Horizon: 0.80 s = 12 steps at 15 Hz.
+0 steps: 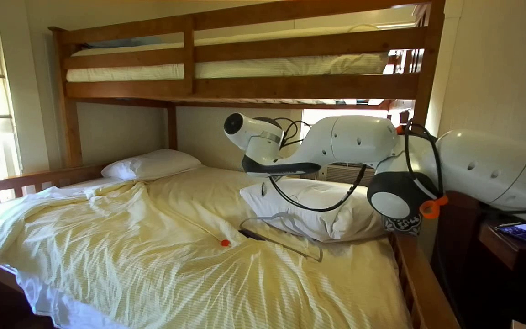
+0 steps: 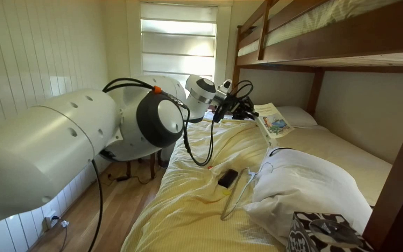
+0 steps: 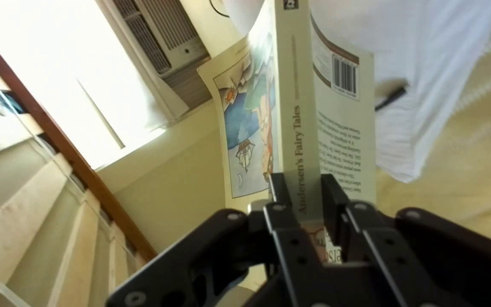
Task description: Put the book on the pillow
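1. Right up close in an exterior view, clock set on the view's middle: the bulky white jointed robot arm (image 2: pixel 54 150) fills nine o'clock.
2. Down at four o'clock, here's the black-and-white patterned box with an oval in its top (image 2: pixel 306 231).
3. Just behind it, four o'clock again, the large puffy white pillow with the creased cover (image 2: pixel 310 189), bulging and rumpled.
4. Five o'clock, on the crinkled pale-yellow bedding (image 2: pixel 187 217): a thin pale clothes hanger (image 2: pixel 251 175) just beside that pillow, a small black oblong block (image 2: pixel 227 178) close by, and a little red-orange spot (image 2: pixel 210 167) nearer six.
5. Midway along, here's the action! In the wrist view the black two-fingered gripper (image 3: pixel 305 189) juts in from between five and six, a finger on each side, pinching the spine of the thin cream paperback book with a painted cover (image 3: pixel 298 106).
6. In an exterior view that book (image 2: pixel 274 120) is held up in the air at three o'clock, covers splayed; the puffy pillow lies at five o'clock from it, and whether they touch, I can't tell.
7. Deeper, past the book at three o'clock: the flatter, smoother white pillow (image 2: pixel 301 117).
8. And way at the back, between eleven and twelve: the white banded window blind (image 2: pixel 178 42), bright sunlight in it.
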Motion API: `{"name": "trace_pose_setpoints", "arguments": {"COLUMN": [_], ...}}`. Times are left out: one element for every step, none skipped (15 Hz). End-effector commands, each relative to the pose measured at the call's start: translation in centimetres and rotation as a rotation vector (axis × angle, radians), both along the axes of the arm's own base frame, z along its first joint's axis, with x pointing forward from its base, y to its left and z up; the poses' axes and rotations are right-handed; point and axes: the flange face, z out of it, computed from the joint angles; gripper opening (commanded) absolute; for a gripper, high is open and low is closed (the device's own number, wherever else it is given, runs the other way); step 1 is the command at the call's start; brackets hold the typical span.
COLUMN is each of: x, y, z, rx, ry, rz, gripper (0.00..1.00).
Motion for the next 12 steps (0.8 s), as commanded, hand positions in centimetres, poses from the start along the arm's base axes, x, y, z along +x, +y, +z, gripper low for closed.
{"name": "trace_pose_setpoints", "arguments": {"x": [-0.8, -1.2, -1.6, -2.2, -2.7, -3.4, -3.9, -4.5, -5.0, -5.6, -6.0, -6.3], "y": [-5.9, -7.9, -9.5, -11.3, -12.8, -13.8, -14.9, -15.8, -16.5, -17.1, -17.1, -16.9], "z": [-0.7, -1.3, -2.1, -2.7, -3.6, -5.0, -5.9, -6.9, -8.0, -8.8, -9.7, -10.6], "rx": [-0.124, -0.145, -0.164, -0.177, -0.189, -0.193, -0.189, -0.186, -0.181, -0.167, -0.159, -0.156], "ry": [0.000, 0.017, 0.034, 0.055, 0.083, 0.119, 0.148, 0.173, 0.196, 0.223, 0.255, 0.275], "rz": [-0.160, -0.214, -0.266, -0.323, -0.379, -0.433, -0.476, -0.517, -0.551, -0.590, -0.622, -0.641], "gripper": [0.06, 0.06, 0.06, 0.06, 0.06, 0.06, 0.06, 0.06, 0.06, 0.06, 0.48, 0.50]}}
